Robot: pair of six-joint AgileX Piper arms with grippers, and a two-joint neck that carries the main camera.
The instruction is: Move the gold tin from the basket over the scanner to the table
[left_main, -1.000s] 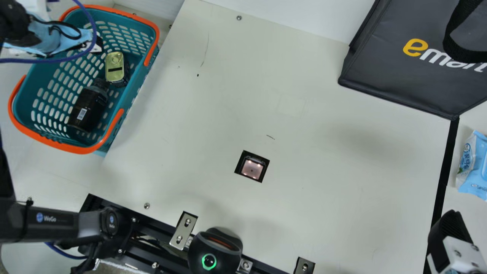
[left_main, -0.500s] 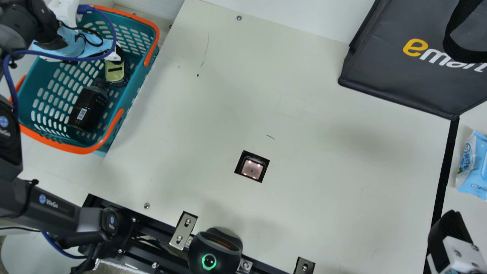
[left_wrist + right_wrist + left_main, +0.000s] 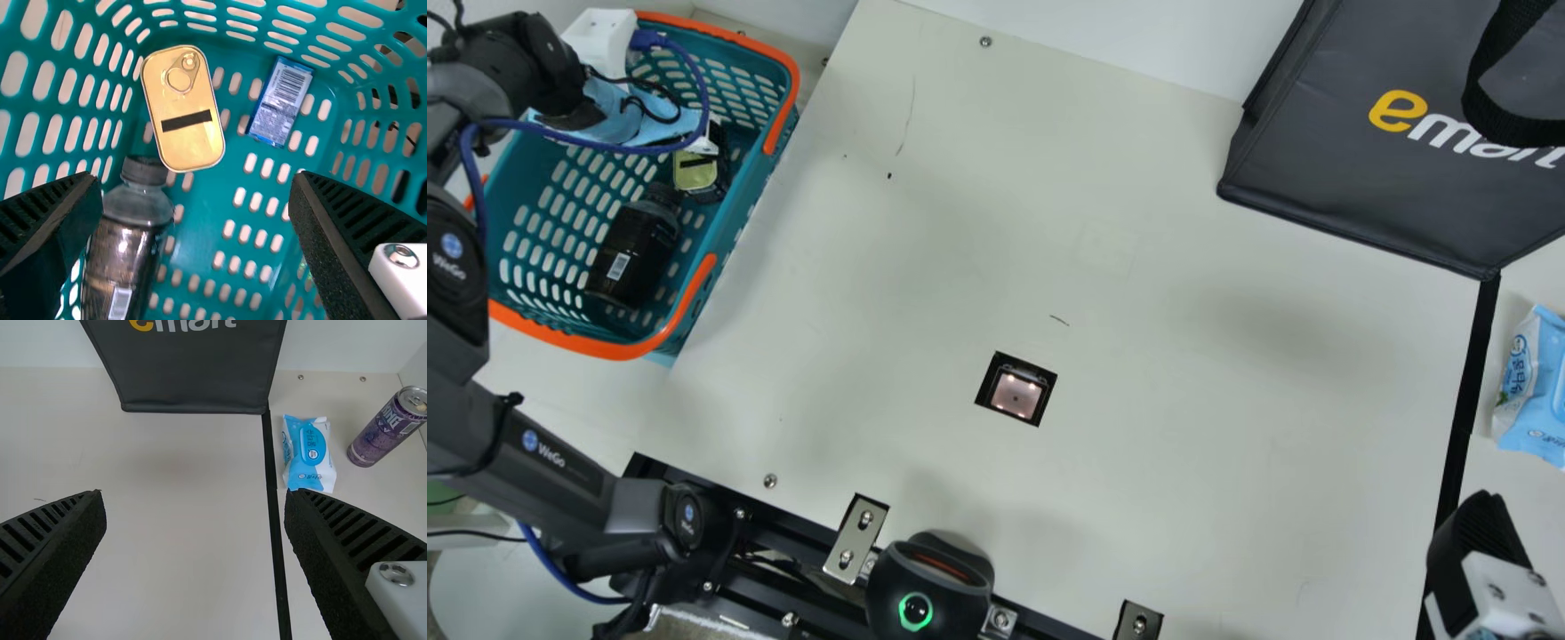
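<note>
Main view: I'm seeing gold tin lying at 4 o'clock from left wrist, long axis running near 12-to-6. Left pincer, nearer 1, is hanging apart.

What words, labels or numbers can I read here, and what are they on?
"emart": on the black bag.
"WeGo": more than once, on the left arm.
Too small to read: the print on the wipes packet, the purple can, the small blue box and the label of the dark bottle.
No readable words: the gold tin, just a black bar.
</note>
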